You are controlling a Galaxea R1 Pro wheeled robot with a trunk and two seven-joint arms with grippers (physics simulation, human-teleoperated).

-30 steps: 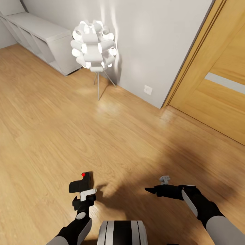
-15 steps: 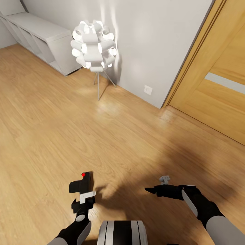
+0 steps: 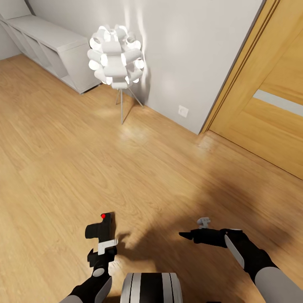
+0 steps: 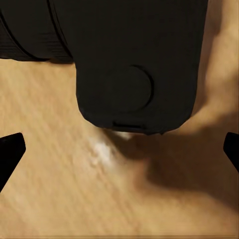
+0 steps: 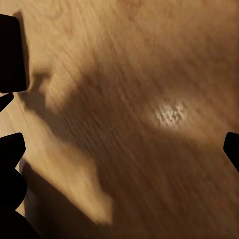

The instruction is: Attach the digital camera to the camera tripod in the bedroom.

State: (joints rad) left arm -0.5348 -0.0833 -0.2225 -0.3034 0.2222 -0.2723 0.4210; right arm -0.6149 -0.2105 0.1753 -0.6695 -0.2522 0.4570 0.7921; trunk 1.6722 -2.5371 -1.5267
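The digital camera (image 3: 101, 227), small and black with a red dot on top, sits low over the wood floor just ahead of my left gripper (image 3: 101, 247). In the left wrist view the digital camera (image 4: 134, 64) lies beyond the left gripper (image 4: 119, 149), whose fingertips (image 4: 10, 152) stand wide apart and hold nothing. Whether the camera rests on the floor I cannot tell. My right gripper (image 3: 189, 231) hovers open over bare floor to the right; the right wrist view shows the right gripper (image 5: 119, 149) empty. The camera tripod is out of view.
A white ball-cluster lamp (image 3: 115, 57) on thin legs stands by the grey wall. A low white shelf unit (image 3: 54, 46) runs along the far left. A wooden door (image 3: 269, 109) is at the right, with a wall socket (image 3: 183, 110) beside it.
My left gripper has drawn back a little toward my body, away from the camera. The camera and the right arm have stayed put.
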